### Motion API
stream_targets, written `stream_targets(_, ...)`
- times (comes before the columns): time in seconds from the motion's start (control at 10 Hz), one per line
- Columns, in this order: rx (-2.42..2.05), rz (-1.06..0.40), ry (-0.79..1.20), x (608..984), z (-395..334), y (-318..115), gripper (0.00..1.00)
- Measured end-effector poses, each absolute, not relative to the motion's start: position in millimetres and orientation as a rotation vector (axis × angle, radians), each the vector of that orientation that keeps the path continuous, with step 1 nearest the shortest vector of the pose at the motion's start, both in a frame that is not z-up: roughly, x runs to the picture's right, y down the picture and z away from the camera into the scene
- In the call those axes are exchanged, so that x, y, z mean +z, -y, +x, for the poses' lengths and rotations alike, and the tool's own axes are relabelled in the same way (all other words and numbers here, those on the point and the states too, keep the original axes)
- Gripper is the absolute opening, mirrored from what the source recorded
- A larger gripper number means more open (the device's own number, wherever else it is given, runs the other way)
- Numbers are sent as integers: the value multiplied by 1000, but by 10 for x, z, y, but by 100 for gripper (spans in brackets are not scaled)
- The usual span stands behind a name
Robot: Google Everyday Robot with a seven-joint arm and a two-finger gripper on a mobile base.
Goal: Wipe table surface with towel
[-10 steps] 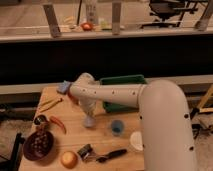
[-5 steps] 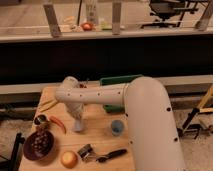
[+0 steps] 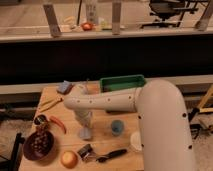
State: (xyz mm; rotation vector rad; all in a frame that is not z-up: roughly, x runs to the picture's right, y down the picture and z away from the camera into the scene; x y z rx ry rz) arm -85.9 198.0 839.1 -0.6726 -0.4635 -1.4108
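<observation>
**A:** What sits along the near edge of the light wooden counter (image 3: pixel 102 142)?

**B:** At the near left corner, a dark round bowl (image 3: pixel 36 148) with something brownish heaped in it. Just to its right, by the near edge, a round yellow-orange fruit (image 3: pixel 69 159). Right of that lies a black-handled tool (image 3: pixel 111 155) with a small dark metal piece (image 3: pixel 85 151) at its left end. Toward the near right, a white paper cup (image 3: pixel 135 141) stands partly behind the arm.

**A:** And the big white robot arm (image 3: pixel 162 125)?

**B:** It rises from the near right corner, bends, and reaches left across the middle of the counter. Its two-finger gripper (image 3: pixel 83 120) points down over the left-centre of the counter.

**A:** Is the hand clenched or released?

**B:** I cannot tell. A pale grey crumpled towel (image 3: pixel 85 132) hangs directly beneath it, its lower end resting on the wood, but the grip itself is not clear.

**A:** What is around the towel?

**B:** A small blue-grey cup (image 3: pixel 117 127) stands just to its right. To its left lies a curved red chili pepper (image 3: pixel 58 123), and farther left a small dark round object (image 3: pixel 40 119) near the left edge.

**A:** Farther back?

**B:** Thin yellowish strips (image 3: pixel 50 104) lie near the left edge. At the far left corner sits a blue rectangular sponge (image 3: pixel 64 87). Along the far edge, right of centre, is a green rectangular plastic bin (image 3: pixel 122 81), partly hidden by the arm.
</observation>
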Motion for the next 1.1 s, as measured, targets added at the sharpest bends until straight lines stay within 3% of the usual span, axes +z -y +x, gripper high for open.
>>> stream_targets(0.5, -1321, -657, 415, 8661, -571, -1480, 0)
stream_targets(1.1, -1480, -582, 498, 8605, -1487, -1450, 0)
